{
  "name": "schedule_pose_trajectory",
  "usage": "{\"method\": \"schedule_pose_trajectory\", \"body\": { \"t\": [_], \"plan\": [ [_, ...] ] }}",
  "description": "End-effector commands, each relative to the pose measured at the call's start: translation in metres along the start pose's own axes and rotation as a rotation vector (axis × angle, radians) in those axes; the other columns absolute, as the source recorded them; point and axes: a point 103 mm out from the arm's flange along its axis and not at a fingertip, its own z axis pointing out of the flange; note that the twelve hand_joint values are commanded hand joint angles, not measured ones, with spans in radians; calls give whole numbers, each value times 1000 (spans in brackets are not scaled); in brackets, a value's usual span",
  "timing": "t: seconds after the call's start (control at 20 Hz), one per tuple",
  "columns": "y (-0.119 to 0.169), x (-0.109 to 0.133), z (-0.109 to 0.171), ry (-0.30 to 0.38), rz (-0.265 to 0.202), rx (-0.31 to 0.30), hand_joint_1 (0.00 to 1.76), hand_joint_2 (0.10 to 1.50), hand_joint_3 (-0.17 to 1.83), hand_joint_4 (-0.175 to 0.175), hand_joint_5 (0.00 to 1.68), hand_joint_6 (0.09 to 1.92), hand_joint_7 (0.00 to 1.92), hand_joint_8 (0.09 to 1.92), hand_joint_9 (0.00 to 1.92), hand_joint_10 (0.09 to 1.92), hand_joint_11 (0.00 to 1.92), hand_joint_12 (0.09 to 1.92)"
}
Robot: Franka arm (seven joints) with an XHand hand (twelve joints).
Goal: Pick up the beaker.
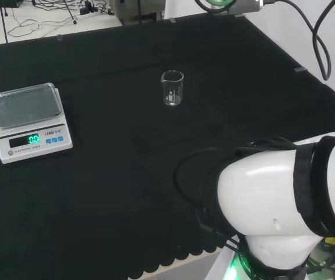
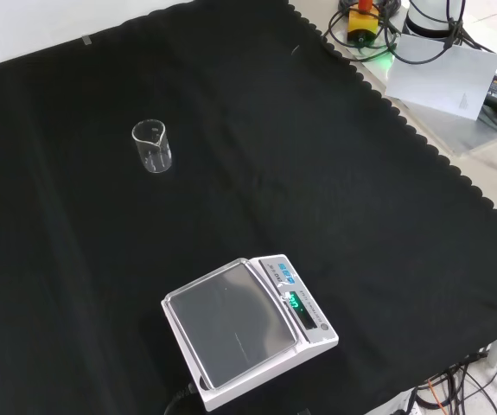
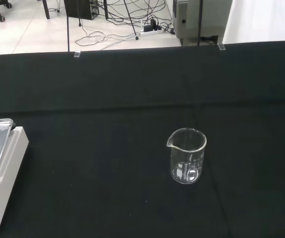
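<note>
Beaker untouched on the cloth, the reach for it not yet begun.

Going left to right in the head view: the scale [image 1: 30, 121] sits well apart from the work, its pan [image 1: 24, 104] bare; the beaker [image 1: 172, 88] stands upright and alone on the black cloth [image 1: 115, 175], and looks empty; the arm [image 1: 284, 204] bulks at the right. The state of the fingers cannot be told. From the wrist, the beaker [image 3: 187, 155] stands ahead with open cloth all round it and the scale [image 3: 1, 168] off to one side. A good pick-up would likely bring the fingers level with the wall, below the spout [image 3: 170, 144], closing round the body so the light glass does not tip or skid.
</note>
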Motion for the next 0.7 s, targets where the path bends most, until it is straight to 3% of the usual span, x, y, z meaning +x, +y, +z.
{"method": "schedule_pose_trajectory", "body": {
  "t": [0.05,0.25,0.4,0.7],
  "plan": [
    [0,0,0,-9,0,-11,689,622,446,-20,174,87,185,805,151,890,10,1219],
    [-1,15,1,-28,3,-11,660,675,349,-28,207,87,202,759,121,883,0,1144],
    [-2,3,0,-18,11,-6,660,680,340,-27,205,87,203,756,118,882,0,1139],
    [22,36,29,-13,24,5,663,683,333,-25,193,87,200,754,115,881,0,1134]
  ]
}}
